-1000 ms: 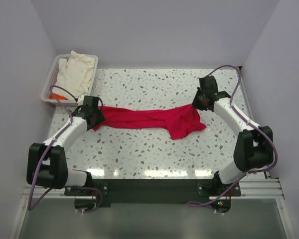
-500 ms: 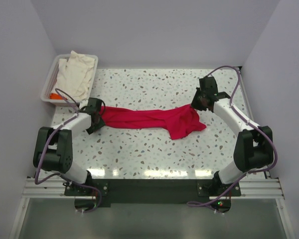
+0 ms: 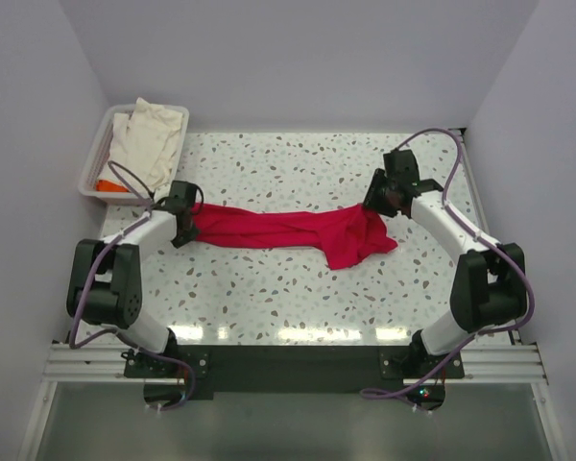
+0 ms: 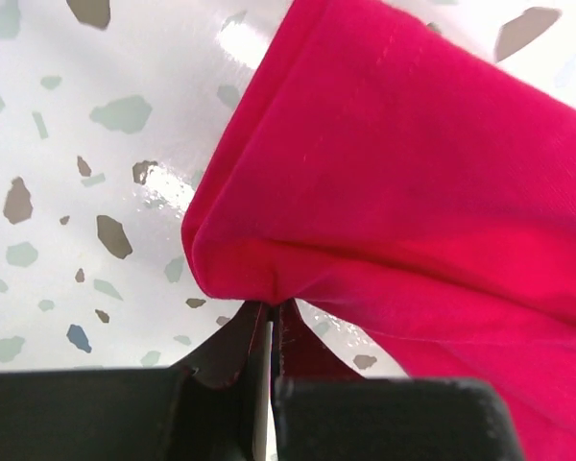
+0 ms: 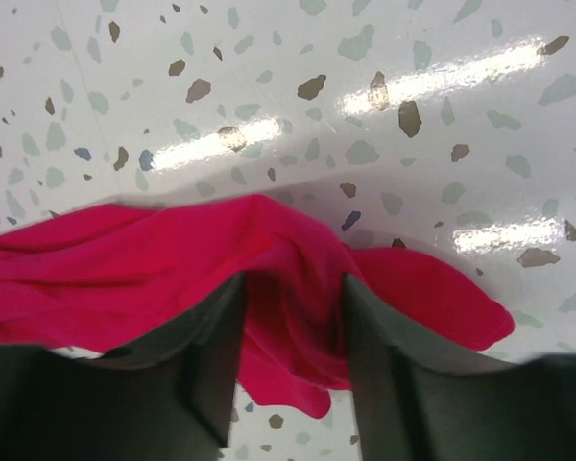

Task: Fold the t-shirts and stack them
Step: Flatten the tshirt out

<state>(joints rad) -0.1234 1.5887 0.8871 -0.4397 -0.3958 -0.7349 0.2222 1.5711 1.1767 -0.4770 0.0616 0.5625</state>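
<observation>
Your left arm [image 3: 139, 235] is folded back on itself, with its forearm low over the table [image 3: 269, 298] and pointing right. The left gripper [image 3: 186, 224] is at the left end of the red shirt [image 3: 288, 230]. In the wrist view its fingers [image 4: 232, 348] are clamped together on a fold at the cloth's corner [image 4: 413, 192].

Your right arm [image 3: 442, 221] reaches far and left from its base. The right gripper [image 3: 376, 204] is at the shirt's right end. In its wrist view the jaws stand parted, with bunched red cloth [image 5: 125, 269] lying between the fingers [image 5: 211, 336]. No pinch is seen there.

The red shirt lies across the middle of the table as a narrow, rumpled band running left to right. It widens into a loose flap near the right end, which spills toward the near side. It is not folded flat.

At the far left corner sits a white tray [image 3: 89, 165], just beside the left gripper but apart from it. It holds a crumpled cream shirt [image 3: 149, 139], and orange cloth [image 3: 107, 185] shows at its near end. Nothing lies on the red shirt.
</observation>
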